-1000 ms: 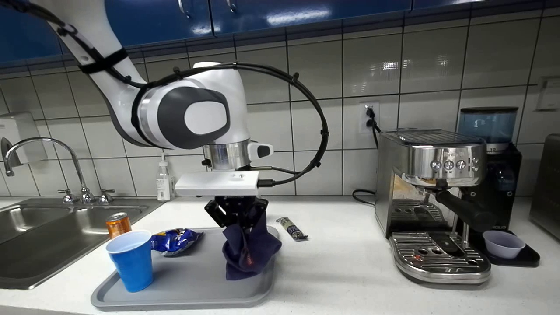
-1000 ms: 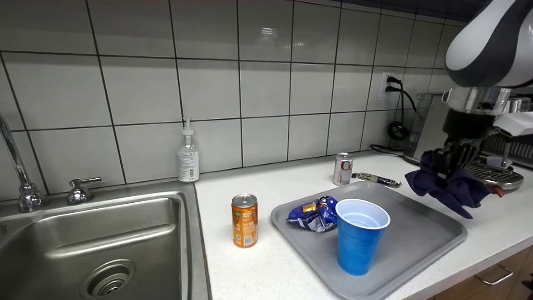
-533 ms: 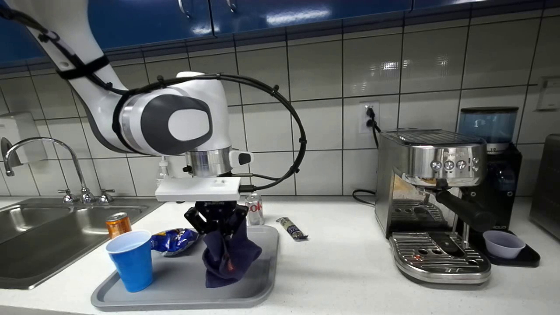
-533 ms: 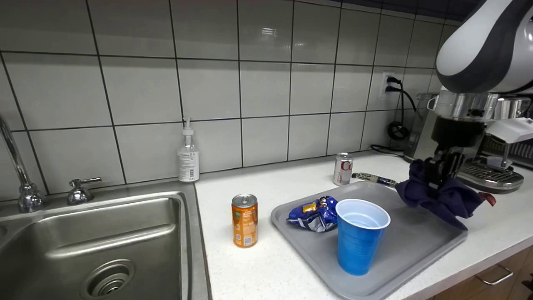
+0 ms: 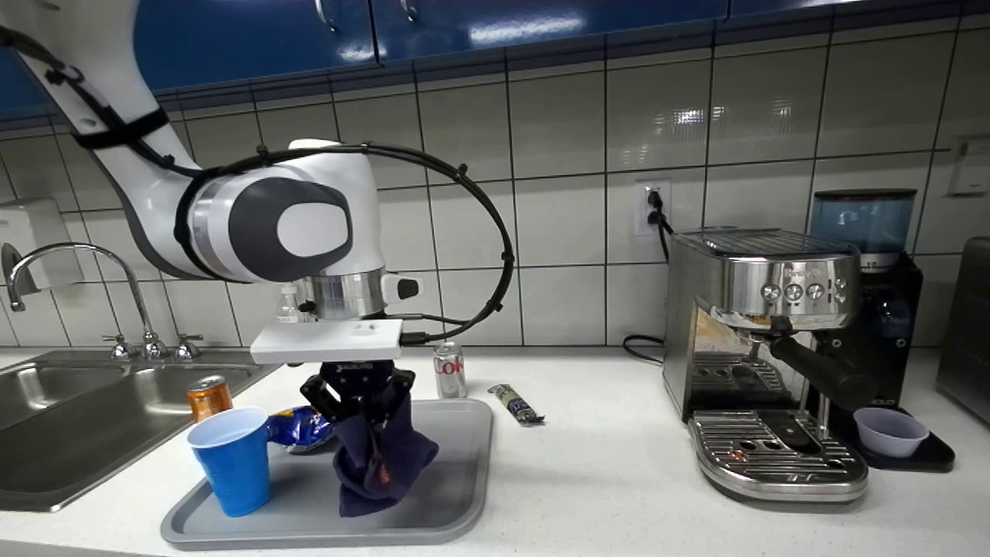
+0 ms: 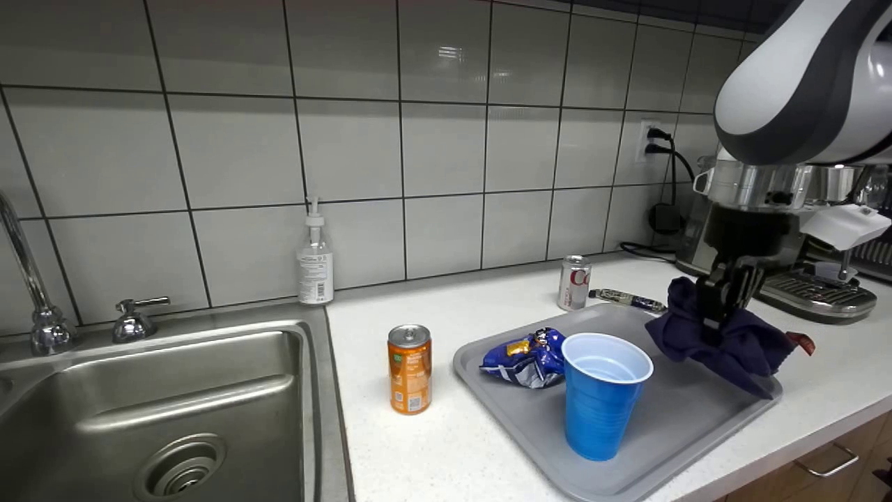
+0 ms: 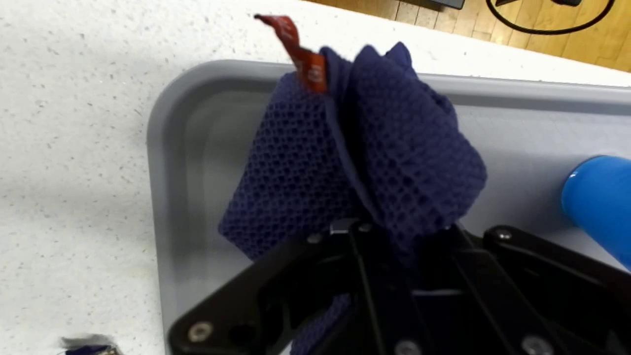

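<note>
My gripper (image 5: 362,422) is shut on a dark blue-purple waffle cloth (image 5: 383,476) with a red tag. The cloth bunches out between and around the fingertips, and also shows in an exterior view (image 6: 749,345) and the wrist view (image 7: 296,167). Gripper and cloth are over one end of a grey tray (image 5: 456,441); I cannot tell if the cloth's lowest corner touches it. A blue cup (image 5: 236,472) stands upright at the tray's other end, also at the right of the wrist view (image 7: 601,202). A crumpled blue wrapper (image 6: 526,359) lies on the tray, partly behind the gripper in an exterior view.
An orange can (image 6: 410,369) stands between tray and sink (image 6: 317,418). A silver can (image 5: 450,371) and a wrapped bar (image 5: 517,404) are behind the tray. A pump bottle (image 6: 316,272) stands by the wall. An espresso machine (image 5: 762,278) stands further along the counter.
My gripper has moved with the cloth over the tray, toward the cup, and a little lower. The silver can has come into view from behind the arm. The other objects have not moved.
</note>
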